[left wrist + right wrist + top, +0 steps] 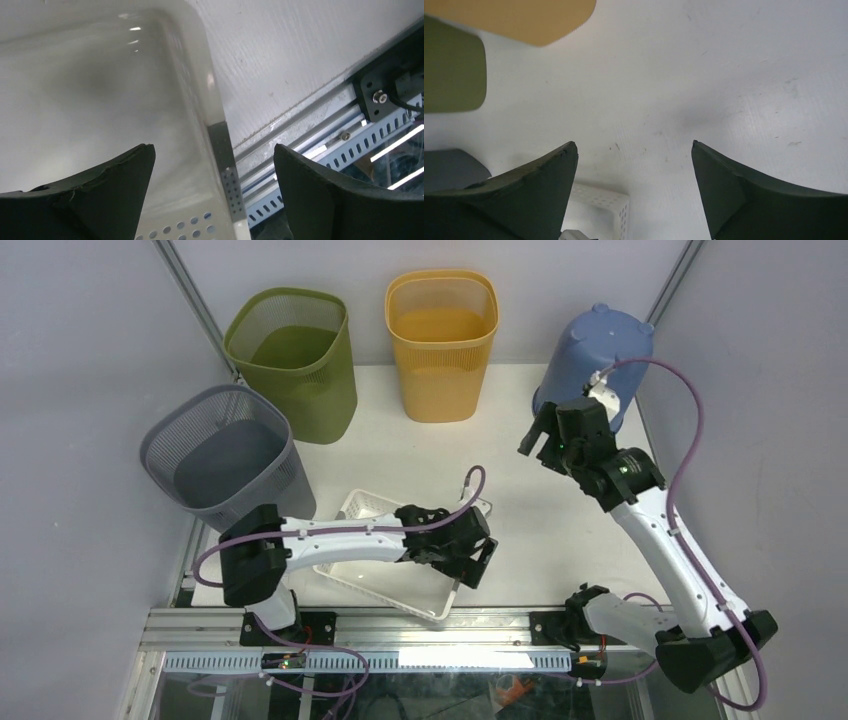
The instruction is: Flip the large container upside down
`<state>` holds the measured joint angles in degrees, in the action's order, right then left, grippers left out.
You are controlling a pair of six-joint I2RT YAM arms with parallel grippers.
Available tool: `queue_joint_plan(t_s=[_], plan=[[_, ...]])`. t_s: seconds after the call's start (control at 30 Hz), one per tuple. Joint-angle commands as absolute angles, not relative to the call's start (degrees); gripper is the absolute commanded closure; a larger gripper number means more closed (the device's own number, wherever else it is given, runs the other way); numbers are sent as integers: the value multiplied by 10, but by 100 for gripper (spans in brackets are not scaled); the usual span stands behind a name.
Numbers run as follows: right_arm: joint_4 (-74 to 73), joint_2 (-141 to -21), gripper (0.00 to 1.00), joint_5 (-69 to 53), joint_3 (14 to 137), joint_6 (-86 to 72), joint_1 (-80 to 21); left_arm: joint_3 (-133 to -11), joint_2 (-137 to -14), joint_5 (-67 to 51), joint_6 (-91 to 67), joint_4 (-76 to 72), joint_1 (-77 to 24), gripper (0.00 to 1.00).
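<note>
A white perforated basket (362, 508) lies low on the table in front of the left arm, open side up. My left gripper (478, 562) is open at the basket's near right end. In the left wrist view (213, 147) the basket's rim (220, 165) runs between the two fingers, with one finger inside the basket and one outside. My right gripper (540, 440) is open and empty, held above the table beside a blue bin (590, 355) that stands upside down at the back right. The right wrist view (633, 144) shows bare table and a corner of the basket (606, 205).
A grey mesh bin (225, 455) stands at the left, a green bin (295, 360) behind it and a yellow bin (443, 340) at the back middle, all open side up. The table's metal front rail (320, 145) runs close in front of the basket.
</note>
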<state>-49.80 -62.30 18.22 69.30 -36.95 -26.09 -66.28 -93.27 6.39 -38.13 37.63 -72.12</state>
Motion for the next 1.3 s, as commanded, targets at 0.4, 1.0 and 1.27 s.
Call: queue_joint_plan(t_s=[0.4, 1.0, 1.27], plan=[[-534, -545, 12, 256, 702, -377, -203, -831, -1061, 178, -384, 466, -770, 81], [-632, -564, 10, 399, 1020, -223, -180, -1165, -1032, -118, -303, 466, -678, 100], [-651, -563, 10, 416, 1054, -207, -179, -1053, -990, -389, -499, 124, -579, 100]])
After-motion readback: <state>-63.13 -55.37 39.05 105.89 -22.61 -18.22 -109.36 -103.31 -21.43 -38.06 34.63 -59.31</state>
